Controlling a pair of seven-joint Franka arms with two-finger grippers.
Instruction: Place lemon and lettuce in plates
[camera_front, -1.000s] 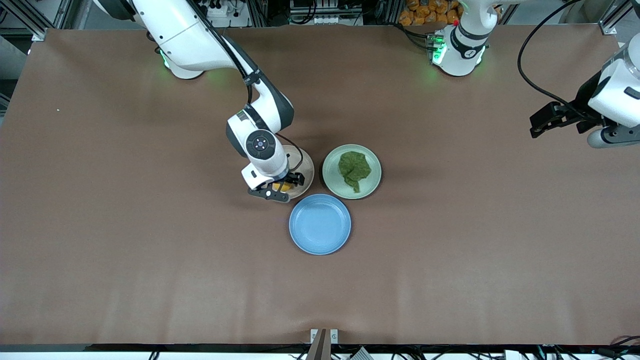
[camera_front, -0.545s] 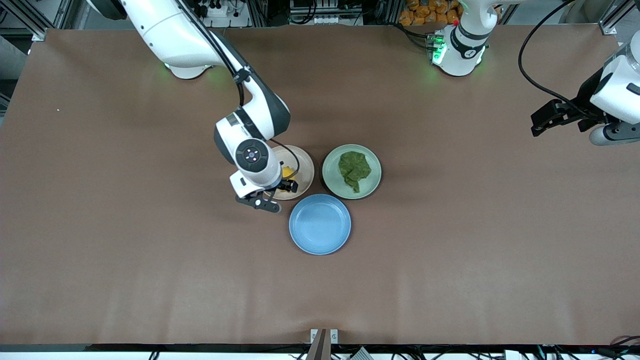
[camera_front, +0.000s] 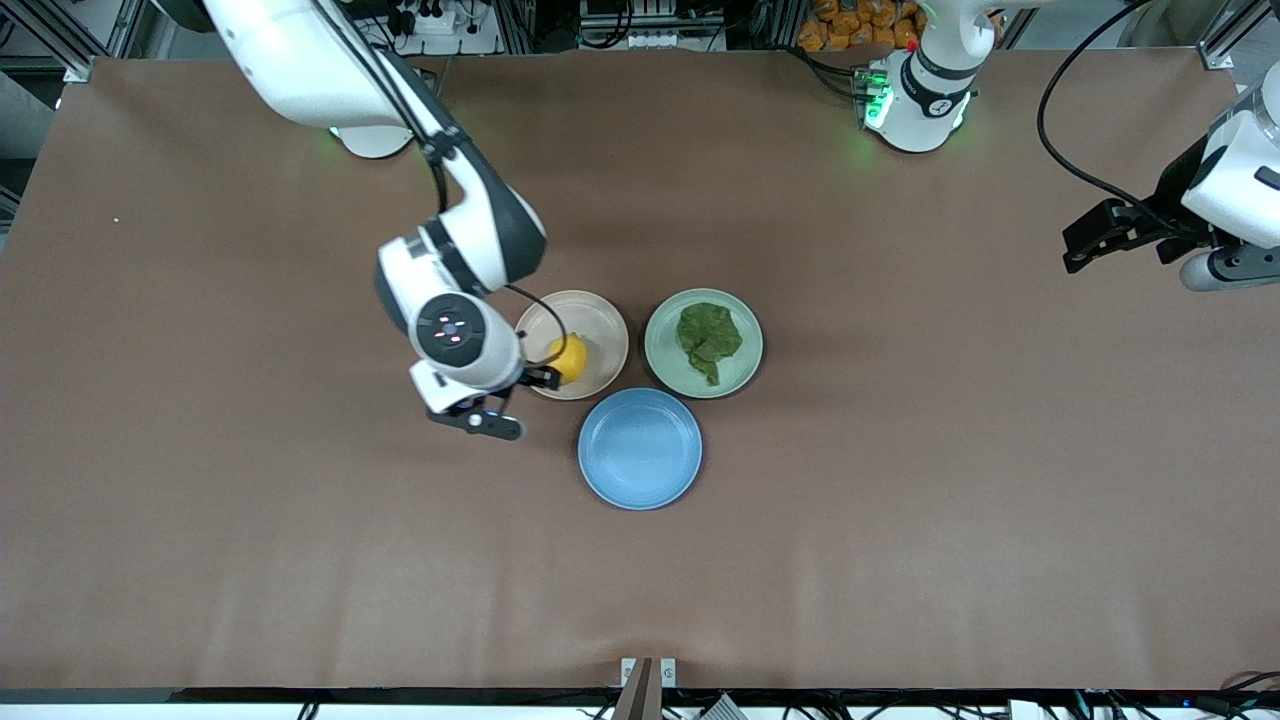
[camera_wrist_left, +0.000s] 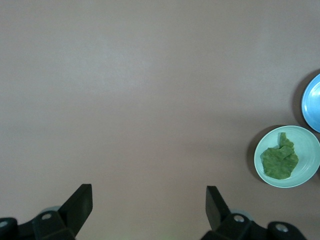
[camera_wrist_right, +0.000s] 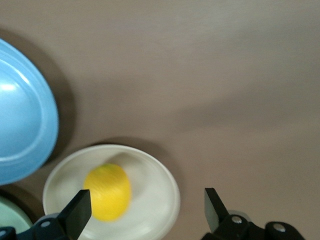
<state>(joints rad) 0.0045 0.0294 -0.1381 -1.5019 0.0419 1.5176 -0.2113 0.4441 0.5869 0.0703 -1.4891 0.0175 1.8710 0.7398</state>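
Note:
The yellow lemon (camera_front: 570, 358) lies on the beige-pink plate (camera_front: 597, 318); it also shows in the right wrist view (camera_wrist_right: 107, 192) on that plate (camera_wrist_right: 155, 190). The dark green lettuce (camera_front: 708, 340) lies on the mint green plate (camera_front: 752, 345), and shows in the left wrist view (camera_wrist_left: 279, 160) on the same plate (camera_wrist_left: 306, 145). My right gripper (camera_front: 520, 403) is open and empty, over the table just beside the beige-pink plate toward the right arm's end; its jaws stand wide apart (camera_wrist_right: 147, 207). My left gripper (camera_front: 1078, 248) waits open and empty (camera_wrist_left: 149, 200) above the left arm's end of the table.
An empty blue plate (camera_front: 640, 448) sits nearer the front camera, touching the gap between the two other plates; its rim shows in both wrist views (camera_wrist_right: 20, 135) (camera_wrist_left: 312, 107). Brown table surface lies all around the plates.
My right gripper has drawn away from the beige-pink plate toward the right arm's end, leaving the lemon uncovered on the plate. The left arm has barely moved.

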